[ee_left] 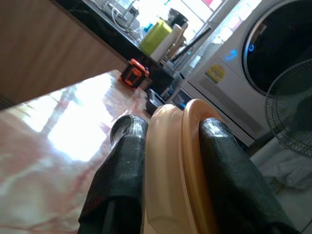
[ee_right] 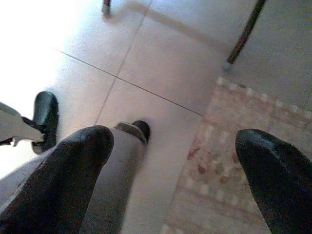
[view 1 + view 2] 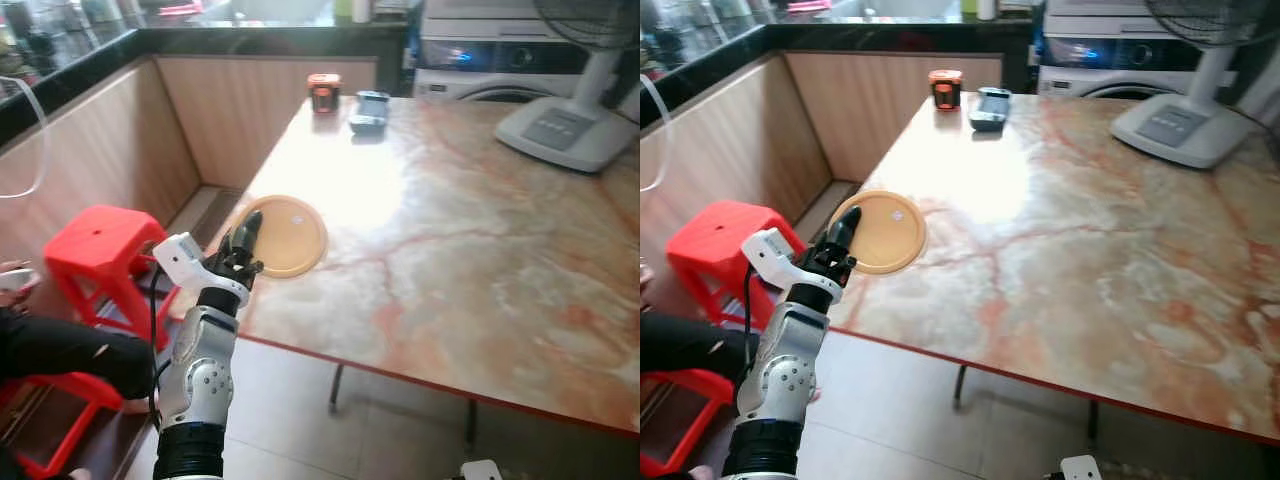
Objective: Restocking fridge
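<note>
Left gripper (image 3: 243,243) clamped on rim of yellow lid (image 3: 290,235) over near-left corner of marble table (image 3: 470,250); thin edge grip, lid could slip or pivot. Right gripper (image 2: 175,161) open, idle over floor

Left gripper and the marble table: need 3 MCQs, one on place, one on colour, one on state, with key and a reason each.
1. Where is the round plate?
A. over the table's near left edge
B. beside the fan base
C. on the red stool

2. What colour is the stool left of the table?
A. blue
B. red
C. white

3. What is the left gripper doing?
A. hanging open above the floor
B. shut on the plate's rim
C. resting on the fan base

Key: 1 A, the plate is held over the near left edge, far from the fan base. 2 B, the stool is bright red. 3 B, the left wrist view shows a finger on either side of the rim.
</note>
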Motion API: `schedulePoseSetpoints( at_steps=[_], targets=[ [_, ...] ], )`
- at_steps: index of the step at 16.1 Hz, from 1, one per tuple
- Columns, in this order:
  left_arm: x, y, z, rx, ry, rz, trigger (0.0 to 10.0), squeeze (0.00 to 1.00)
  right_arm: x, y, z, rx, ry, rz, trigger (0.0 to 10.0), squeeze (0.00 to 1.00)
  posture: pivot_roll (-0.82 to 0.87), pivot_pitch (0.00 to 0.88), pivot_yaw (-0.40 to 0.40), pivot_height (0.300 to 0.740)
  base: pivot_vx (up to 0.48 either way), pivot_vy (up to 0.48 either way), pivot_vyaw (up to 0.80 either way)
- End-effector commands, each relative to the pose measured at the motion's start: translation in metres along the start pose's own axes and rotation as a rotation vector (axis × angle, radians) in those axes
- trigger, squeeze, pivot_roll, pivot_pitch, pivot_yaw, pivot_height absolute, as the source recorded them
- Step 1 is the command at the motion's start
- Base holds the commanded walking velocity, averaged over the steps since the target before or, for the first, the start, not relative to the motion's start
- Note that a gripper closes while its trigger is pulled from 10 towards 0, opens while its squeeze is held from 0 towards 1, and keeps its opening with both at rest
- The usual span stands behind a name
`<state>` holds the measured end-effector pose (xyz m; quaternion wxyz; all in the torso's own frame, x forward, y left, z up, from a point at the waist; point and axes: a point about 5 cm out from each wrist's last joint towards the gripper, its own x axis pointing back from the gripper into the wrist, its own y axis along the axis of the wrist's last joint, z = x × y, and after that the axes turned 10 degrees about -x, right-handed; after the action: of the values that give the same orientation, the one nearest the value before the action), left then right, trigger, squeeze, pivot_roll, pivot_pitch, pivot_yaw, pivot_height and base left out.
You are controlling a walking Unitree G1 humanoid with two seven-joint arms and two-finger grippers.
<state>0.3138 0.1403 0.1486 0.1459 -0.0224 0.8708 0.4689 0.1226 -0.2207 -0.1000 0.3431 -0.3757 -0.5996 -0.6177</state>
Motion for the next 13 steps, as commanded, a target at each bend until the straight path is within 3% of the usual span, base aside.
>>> schedulePoseSetpoints(
  at_steps=[1,13],
  targets=[
    [-0.0003,-0.0017,0.0002,0.004,0.010,0.007,10.0,0.00,0.0002,-0.0055,0.0043,-0.012,0.009,0.014,10.0,0.00,-0.10,0.000,0.086,0.740,0.000,0.285,0.00],
    [-0.0039,-0.0004,-0.0010,0.009,-0.002,-0.001,10.0,0.00,-0.0001,-0.0031,0.0032,-0.018,0.009,0.010,10.0,0.00,-0.09,0.000,0.075,0.740,0.000,0.337,0.00]
  ],
)
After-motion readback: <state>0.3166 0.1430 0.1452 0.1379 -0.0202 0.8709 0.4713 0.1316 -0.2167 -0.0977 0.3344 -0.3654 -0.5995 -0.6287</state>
